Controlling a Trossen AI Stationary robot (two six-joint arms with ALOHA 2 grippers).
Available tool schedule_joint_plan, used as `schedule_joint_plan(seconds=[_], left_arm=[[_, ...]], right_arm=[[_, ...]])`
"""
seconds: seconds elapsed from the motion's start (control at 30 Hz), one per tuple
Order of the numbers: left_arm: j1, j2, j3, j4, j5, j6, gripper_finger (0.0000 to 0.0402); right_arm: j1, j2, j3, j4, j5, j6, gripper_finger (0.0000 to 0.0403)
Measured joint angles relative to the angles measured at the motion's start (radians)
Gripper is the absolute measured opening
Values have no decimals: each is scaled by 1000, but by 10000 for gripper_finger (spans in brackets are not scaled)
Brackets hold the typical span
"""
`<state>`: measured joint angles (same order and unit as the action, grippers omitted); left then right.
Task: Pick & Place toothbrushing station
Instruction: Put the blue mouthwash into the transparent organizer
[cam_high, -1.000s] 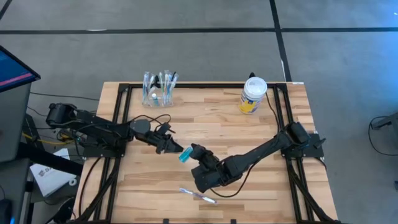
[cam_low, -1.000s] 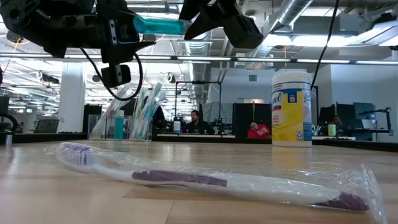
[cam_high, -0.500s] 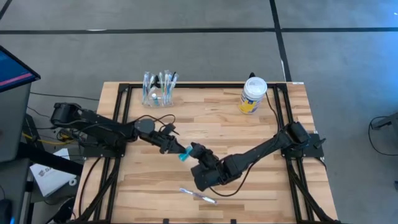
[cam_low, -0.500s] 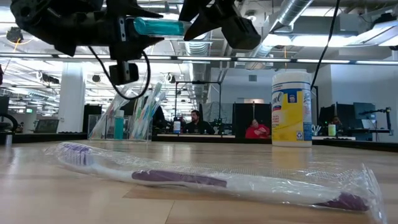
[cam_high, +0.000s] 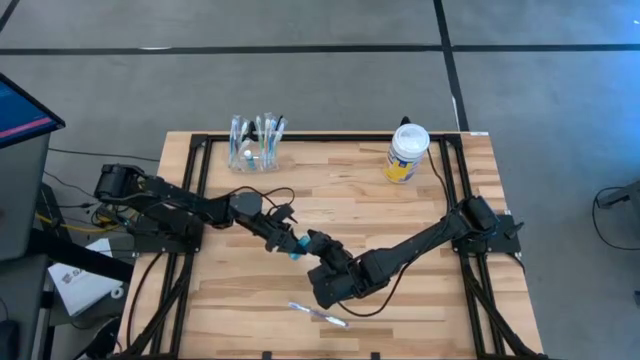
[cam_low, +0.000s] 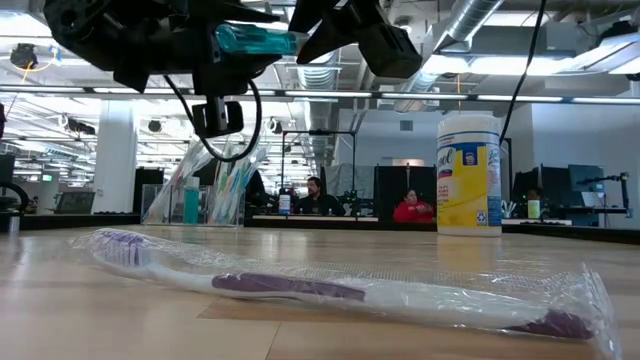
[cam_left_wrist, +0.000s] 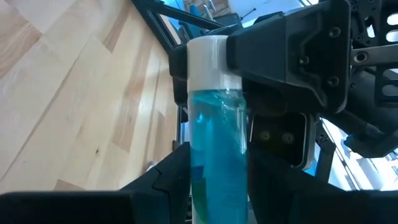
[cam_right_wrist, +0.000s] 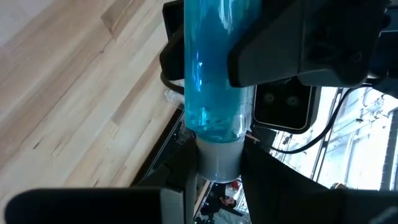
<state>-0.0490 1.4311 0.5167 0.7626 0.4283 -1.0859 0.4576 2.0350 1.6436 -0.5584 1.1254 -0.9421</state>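
A small teal-blue tube (cam_high: 296, 248) with a white cap hangs level in the air over the table's middle, between my two grippers; it also shows in the low view (cam_low: 255, 40). My right gripper (cam_high: 315, 243) is shut on its cap end. My left gripper (cam_high: 287, 240) has reached in from the left and is shut on the teal end. The clear cup of toothbrushes (cam_high: 255, 145) stands at the far left. A wrapped purple-and-white toothbrush (cam_high: 318, 314) lies flat near the front edge. My left gripper has the tube's teal body (cam_left_wrist: 217, 168) between its two fingers, one on each side. The fingers come level from the table's left and lie along the tube. The tube is clear of the table. My right gripper pinches the tube's white cap end (cam_right_wrist: 217, 158) between its two fingers. The fingers come level from the table's right and lie along the tube. The tube is held level, clear of the table.
A white-lidded jar with a yellow label (cam_high: 407, 153) stands at the far right. Black frame rails (cam_high: 195, 180) run along both table sides. Bare wood lies between the cup and the grippers. People sit in the room behind, seen in the low view.
My left gripper has gone toward the table's right edge, to the tube, and its fingers have come over the tube's teal end. My right gripper and the tube have stayed where they were, level in the air.
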Motion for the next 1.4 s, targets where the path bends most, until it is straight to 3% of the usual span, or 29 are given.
schedule_joint_plan(seconds=[0.27, 0.43, 0.8, 1.03, 1.4], left_arm=[[0, 0, 0, -3, 15, 4, 88], [0, 0, 0, -3, 18, 5, 83], [0, 0, 0, 0, 21, 32, 88], [0, 0, 0, -1, 20, 92, 88], [4, -3, -3, 3, -21, 198, 88]], right_arm=[[0, 0, 0, 1, -1, 1, 88], [0, 0, 0, -1, -1, 5, 91], [17, 0, 1, -73, -1, 109, 168], [42, -2, 1, -190, 41, 299, 190], [23, 0, -2, -475, 39, 784, 170]])
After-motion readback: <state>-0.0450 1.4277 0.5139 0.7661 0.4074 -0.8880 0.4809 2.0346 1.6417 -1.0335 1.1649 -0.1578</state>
